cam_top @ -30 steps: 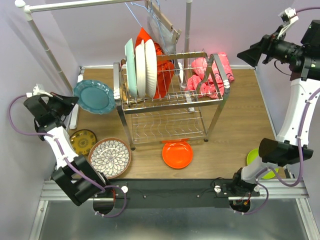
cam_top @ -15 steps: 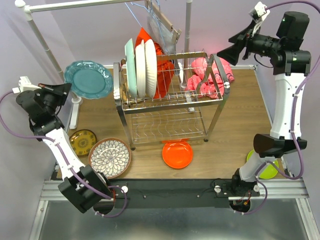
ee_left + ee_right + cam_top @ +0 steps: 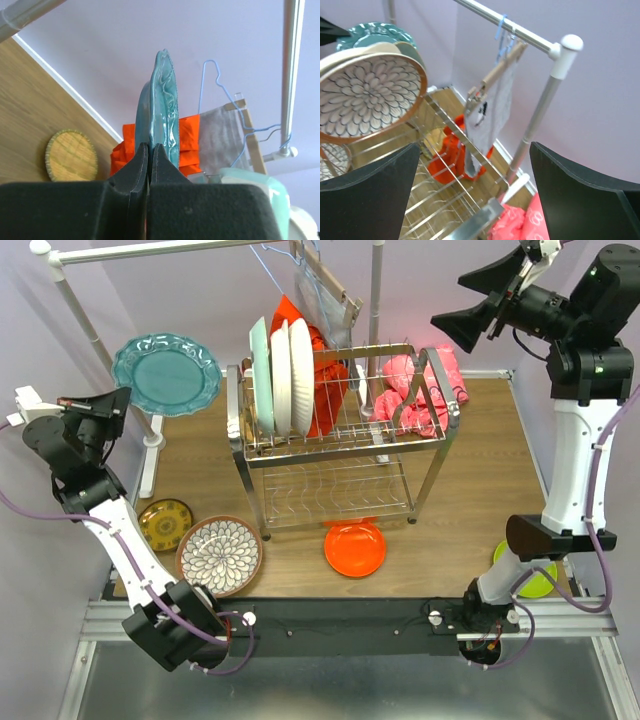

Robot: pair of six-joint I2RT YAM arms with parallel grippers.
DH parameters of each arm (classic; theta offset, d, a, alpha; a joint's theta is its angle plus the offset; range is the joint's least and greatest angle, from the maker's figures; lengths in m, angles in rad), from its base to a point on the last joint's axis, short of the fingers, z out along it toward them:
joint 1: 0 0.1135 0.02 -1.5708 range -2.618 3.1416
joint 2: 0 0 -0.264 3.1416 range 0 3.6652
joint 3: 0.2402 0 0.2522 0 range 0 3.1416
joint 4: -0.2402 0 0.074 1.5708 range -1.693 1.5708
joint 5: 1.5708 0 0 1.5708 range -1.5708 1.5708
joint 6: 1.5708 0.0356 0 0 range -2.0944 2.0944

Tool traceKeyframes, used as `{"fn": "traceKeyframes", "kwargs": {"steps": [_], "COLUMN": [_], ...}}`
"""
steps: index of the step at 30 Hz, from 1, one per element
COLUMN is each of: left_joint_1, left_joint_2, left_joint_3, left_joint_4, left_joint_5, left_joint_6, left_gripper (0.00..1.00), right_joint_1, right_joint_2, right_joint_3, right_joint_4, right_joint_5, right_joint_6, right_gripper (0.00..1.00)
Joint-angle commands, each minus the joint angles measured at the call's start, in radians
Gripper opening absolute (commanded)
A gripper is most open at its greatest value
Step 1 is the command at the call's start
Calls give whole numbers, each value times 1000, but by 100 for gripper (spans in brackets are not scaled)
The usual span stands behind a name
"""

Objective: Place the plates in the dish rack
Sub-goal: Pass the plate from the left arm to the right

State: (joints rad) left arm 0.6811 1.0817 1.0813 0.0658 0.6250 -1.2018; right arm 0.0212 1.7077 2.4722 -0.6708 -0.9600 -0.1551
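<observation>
My left gripper is shut on the rim of a teal plate, held high to the left of the dish rack. In the left wrist view the teal plate stands edge-on between the closed fingers. A mint plate and two more plates stand in the upper slots; the rightmost shows a floral face. On the table lie an orange plate, a floral plate, a small yellow one and a lime one. My right gripper hangs open and empty above the rack's right end.
A white clothes rail with a hanger and grey cloth crosses the back. Red cloth lies behind the rack, pink cloth at its right end. A round tan mat lies by the wall. Walls close both sides.
My left arm has lifted the teal plate up and to the left, off the table. The right arm has risen and swung back toward the rack's far right end, jaws still wide.
</observation>
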Motion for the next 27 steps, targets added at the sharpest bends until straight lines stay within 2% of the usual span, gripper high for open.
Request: {"fn": "traceKeyframes", "kwargs": {"steps": [1,10,27], "left_joint_1": [6,11,32], "left_joint_2": [-57,-69,-92], "left_joint_3": [66,88,129], "left_joint_4": [152,177,166], "left_joint_5": [-53,-65,-71], "left_joint_6": [-159,-265,-347], "left_gripper": [0,0,0], "right_joint_1": [84,247,621], "right_joint_2": [13,40,50], "right_joint_3": [28,56,56], "right_joint_4": [59,59,66], "right_joint_5": [-2,46,279], "right_joint_6": [65,46,-179], "right_gripper": [100,100,100]}}
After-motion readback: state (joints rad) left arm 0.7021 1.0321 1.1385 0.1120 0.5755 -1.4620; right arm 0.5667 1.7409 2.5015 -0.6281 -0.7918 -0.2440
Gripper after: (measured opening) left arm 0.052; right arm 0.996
